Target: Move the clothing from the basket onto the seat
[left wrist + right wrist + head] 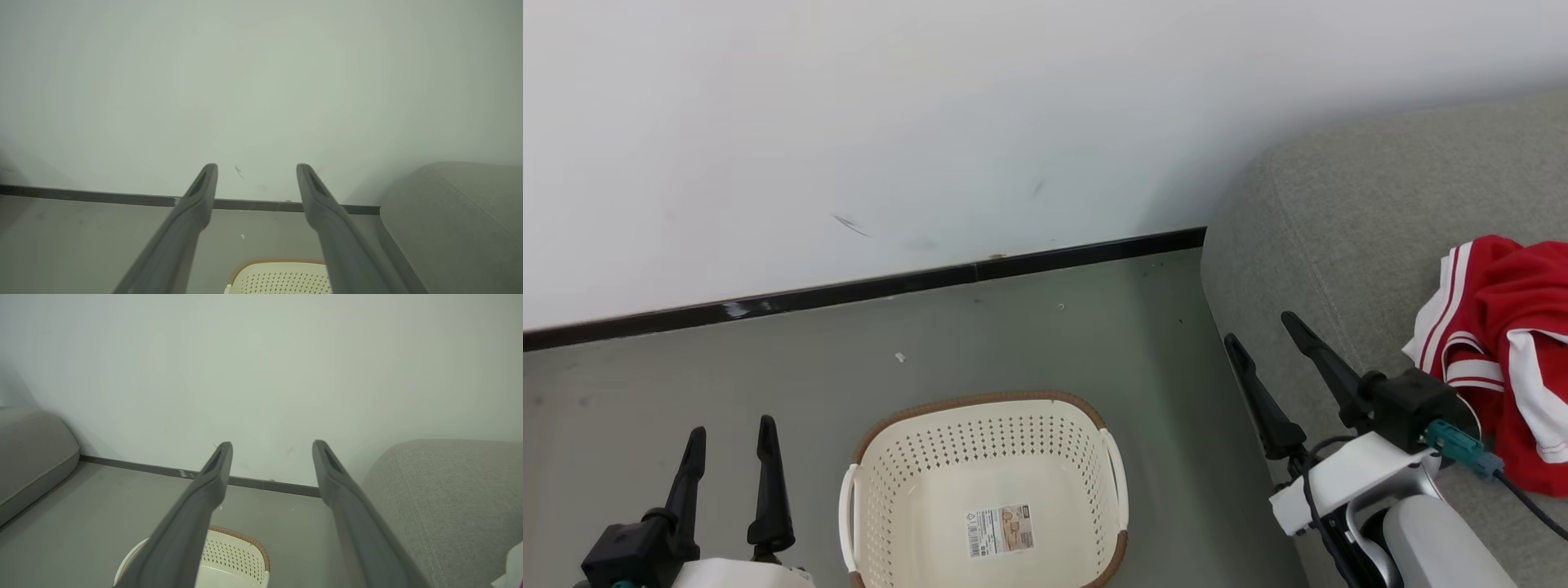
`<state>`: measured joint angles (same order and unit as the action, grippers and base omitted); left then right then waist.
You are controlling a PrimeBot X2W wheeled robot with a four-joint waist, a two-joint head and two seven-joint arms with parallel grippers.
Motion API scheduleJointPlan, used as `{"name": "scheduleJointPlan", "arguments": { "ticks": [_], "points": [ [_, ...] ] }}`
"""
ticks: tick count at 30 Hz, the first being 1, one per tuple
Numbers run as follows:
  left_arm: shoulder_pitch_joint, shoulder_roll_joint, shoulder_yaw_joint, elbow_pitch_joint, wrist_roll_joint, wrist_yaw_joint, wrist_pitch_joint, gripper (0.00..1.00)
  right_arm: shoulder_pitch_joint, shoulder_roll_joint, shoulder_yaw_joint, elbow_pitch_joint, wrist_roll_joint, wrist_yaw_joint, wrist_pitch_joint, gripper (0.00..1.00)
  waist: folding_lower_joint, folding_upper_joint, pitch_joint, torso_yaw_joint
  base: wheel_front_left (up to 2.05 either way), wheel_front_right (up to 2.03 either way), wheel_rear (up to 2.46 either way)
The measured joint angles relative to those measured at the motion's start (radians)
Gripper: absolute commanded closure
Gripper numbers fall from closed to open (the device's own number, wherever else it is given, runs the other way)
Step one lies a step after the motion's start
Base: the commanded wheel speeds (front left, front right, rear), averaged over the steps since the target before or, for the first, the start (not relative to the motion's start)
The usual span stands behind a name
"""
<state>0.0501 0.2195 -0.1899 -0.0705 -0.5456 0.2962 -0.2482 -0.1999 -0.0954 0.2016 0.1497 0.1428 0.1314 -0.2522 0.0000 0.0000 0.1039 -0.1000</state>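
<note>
The cream perforated basket (984, 490) with a brown rim stands on the floor at the bottom middle, holding no clothing, only a label sticker (1000, 531) on its floor. Red clothing (1503, 343) with white stripes lies bunched on the grey seat (1347, 220) at the right. My left gripper (731, 437) is open to the left of the basket, with nothing between its fingers. My right gripper (1262, 327) is open over the seat's left edge, just left of the clothing and apart from it. The basket rim (282, 263) (241, 535) sits low in both wrist views.
A white wall with a dark baseboard (866, 286) runs behind the basket. Grey floor (768, 367) lies between wall, basket and seat. Another grey cushion (32, 453) sits at the left of the right wrist view. A cable (1531, 502) trails from my right wrist.
</note>
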Motion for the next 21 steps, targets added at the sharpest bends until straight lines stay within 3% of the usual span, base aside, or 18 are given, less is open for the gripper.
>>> {"name": "scheduleJointPlan", "arguments": {
  "ticks": [21],
  "points": [
    [0.043,-0.003,-0.04,0.057,0.023,-0.036,0.0,0.0,0.174,0.033,-0.095,-0.023,-0.049,0.0,0.0,0.0,0.0,0.0,-0.116,0.093,0.0,0.0,0.0]
  ]
}}
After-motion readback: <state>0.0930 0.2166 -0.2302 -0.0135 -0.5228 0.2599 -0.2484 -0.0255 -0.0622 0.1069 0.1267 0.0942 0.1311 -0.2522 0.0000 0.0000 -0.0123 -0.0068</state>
